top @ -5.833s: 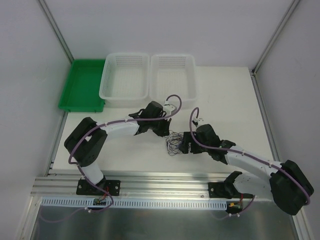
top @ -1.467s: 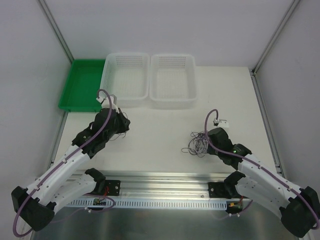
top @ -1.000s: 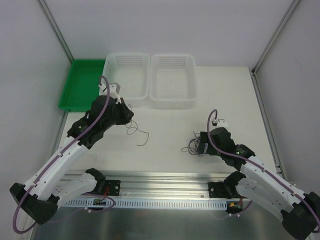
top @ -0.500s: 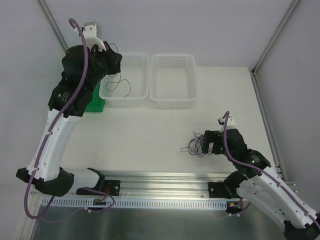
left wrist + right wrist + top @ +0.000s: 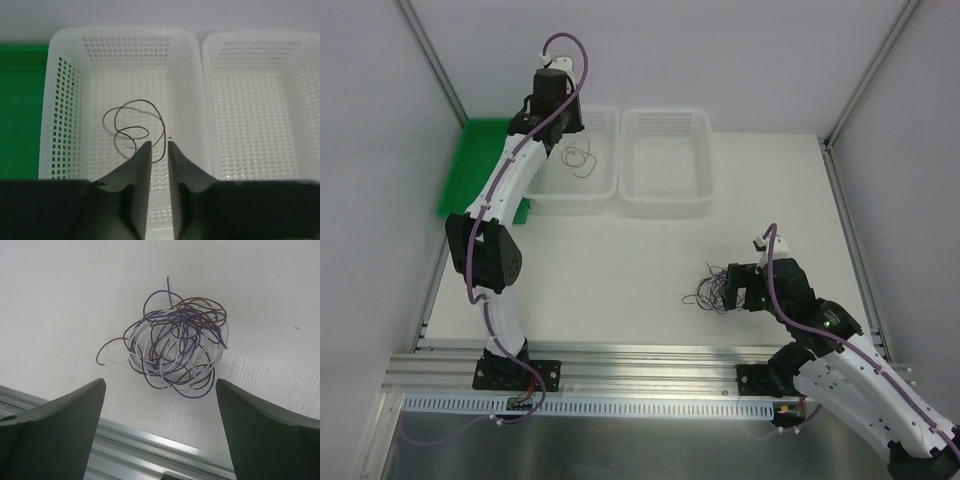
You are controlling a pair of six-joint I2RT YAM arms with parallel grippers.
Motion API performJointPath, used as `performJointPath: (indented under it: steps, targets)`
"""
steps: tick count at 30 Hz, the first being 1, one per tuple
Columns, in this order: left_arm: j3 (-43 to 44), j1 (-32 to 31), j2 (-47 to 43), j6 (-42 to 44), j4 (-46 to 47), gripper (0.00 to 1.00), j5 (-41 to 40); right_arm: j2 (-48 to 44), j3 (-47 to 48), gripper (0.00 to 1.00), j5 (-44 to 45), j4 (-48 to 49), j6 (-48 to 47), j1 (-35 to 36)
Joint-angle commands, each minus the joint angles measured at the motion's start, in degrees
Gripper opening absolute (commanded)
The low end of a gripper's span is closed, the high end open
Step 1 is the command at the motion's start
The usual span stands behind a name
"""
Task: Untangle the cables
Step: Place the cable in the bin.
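Only the right wrist view resolves the cables (image 5: 175, 347) by colour.

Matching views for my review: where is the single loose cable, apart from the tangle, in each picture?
Top external: loose cable upper left, inside the left basket.
Left wrist: loose cable at centre, within that left basket.
Right wrist: not in it.
Shared landmark: the left basket, in both of those views.

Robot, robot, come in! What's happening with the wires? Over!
Left gripper slightly open over left basket, one dark cable inside. Right gripper wide open above the tangle on the table. Nothing blocking.
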Motion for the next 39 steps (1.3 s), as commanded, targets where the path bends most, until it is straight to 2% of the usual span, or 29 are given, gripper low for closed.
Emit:
performJointPath:
  steps: [1,2,4,5,7,13,17,19,23,25,28,31,35,39]
  targets:
    - [2.1,1.6,4.6,1.7,1.8,0.26,1.6,-0.1,1.7,0.97,-0.6,-1.1,-0.4,0.3]
    - [1.5,1.9,5.4,2.5,1.8,0.36,1.1,-0.2,1.8,0.97,-0.4,-1.5,-0.3,0.3]
    - [0.3,2.3,5.9,3.0,1.8,0.68,0.5,-0.2,1.7,0.97,-0.1,-2.2,-0.4,0.3]
    - [-1.3,2.2,5.5,2.7,1.8,0.9,-0.2,-0.4,1.8,0.97,0.2,-2.3,-0.3,0.3]
    - [-3.1,2.2,2.9,2.0,1.8,0.98,0.4,-0.2,1.7,0.97,0.9,-2.5,-0.4,0.4]
    - [-11.5,1.6,-9.0,-3.6,1.4,0.99,7.0,3.0,2.3,0.97,3.9,-2.8,1.4,0.4]
    - [-24.9,-1.4,-19.2,-10.0,1.1,0.99,8.4,6.2,3.1,0.97,7.4,-3.5,2.9,0.1]
    - [-30.1,-5.2,-25.0,-11.7,1.1,0.99,8.4,7.1,2.8,0.97,8.2,-3.0,3.7,-0.1]
    - [-43.2,-13.5,-31.8,-14.6,1.1,0.99,10.6,8.8,1.1,0.98,7.1,-0.8,4.5,-0.5]
    - [-47.0,-18.0,-34.4,-16.0,1.1,0.99,11.9,9.7,0.2,0.99,6.4,1.1,5.0,-0.6]
    - [-54.5,-25.2,-36.2,-19.1,1.5,0.99,10.3,10.9,-1.9,0.99,6.4,4.3,5.7,-0.8]
    - [-58.0,-32.0,-35.4,-21.2,3.7,0.99,9.4,12.2,-3.5,0.96,6.8,7.2,6.2,-1.1]
    - [-61.8,-38.4,-33.2,-24.0,6.8,0.99,7.5,15.1,-5.1,0.92,6.8,11.0,7.2,-1.7]
    - [-66.0,-41.9,-32.5,-27.1,10.4,0.99,6.1,19.3,-7.0,0.89,4.5,17.4,7.5,-1.7]
